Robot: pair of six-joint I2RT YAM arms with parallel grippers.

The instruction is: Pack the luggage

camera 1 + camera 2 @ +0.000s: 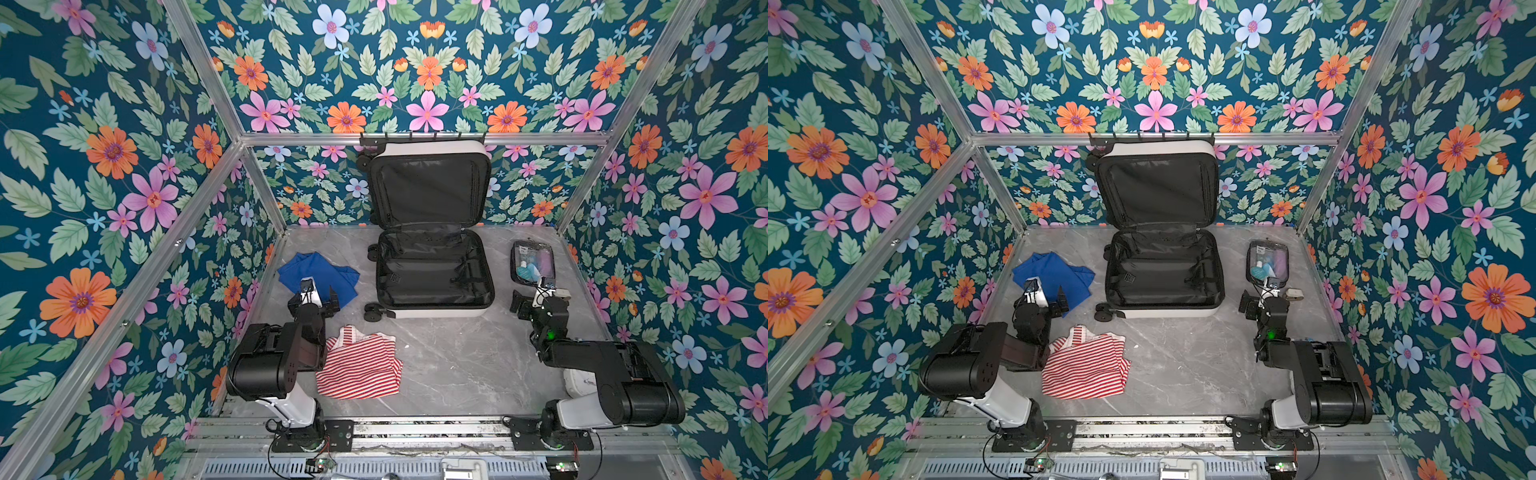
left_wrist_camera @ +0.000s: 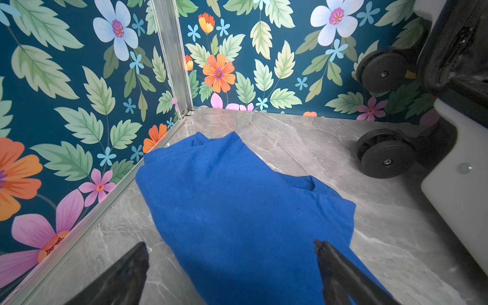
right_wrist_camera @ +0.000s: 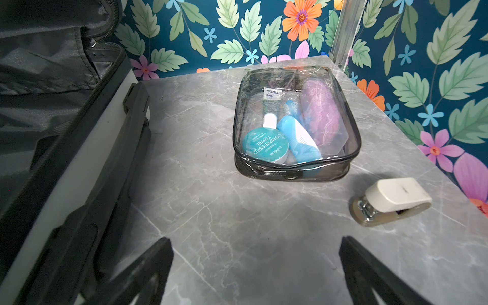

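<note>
The luggage [image 1: 436, 312] [image 1: 1167, 312] lies open at the back middle of the table, its lid leaning against the rear wall, and nothing lies in its black lining. Its white shell [image 2: 459, 190] [image 3: 87, 163] shows in both wrist views. My left gripper [image 1: 312, 301] [image 2: 231, 245] is open above the near edge of a blue cloth [image 1: 320, 270] [image 1: 1054, 272] [image 2: 237, 211], left of the luggage. My right gripper [image 1: 540, 297] [image 3: 256, 239] is open over bare table, just short of a clear toiletry pouch [image 1: 532, 262] [image 1: 1266, 262] [image 3: 295, 126].
A red-and-white striped cloth [image 1: 357, 365] [image 1: 1084, 365] lies crumpled in front of the left arm. A cream stapler [image 3: 393, 200] [image 1: 1293, 294] sits beside the pouch near the right wall. Black suitcase wheels [image 2: 385, 155] stand close to the blue cloth. Flowered walls enclose the table.
</note>
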